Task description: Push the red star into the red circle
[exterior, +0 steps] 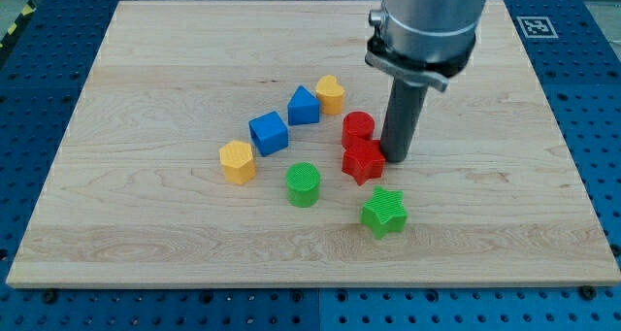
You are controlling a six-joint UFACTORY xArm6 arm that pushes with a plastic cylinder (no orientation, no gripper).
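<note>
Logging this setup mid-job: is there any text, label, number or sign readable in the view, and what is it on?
No readable words or numbers.
A black-and-white square marker sits at the board's top right corner: a pattern, not text.
The blocks and my tip carry no markings.

We have only one camera, set in front of the desk (146, 224) and well above it, looking down at a slant toward the far edge. It sits back far enough to take in nearly the whole wooden top and some blue pegboard (592, 127) around it. Our arm's upper part is cut off at the view's top.
</note>
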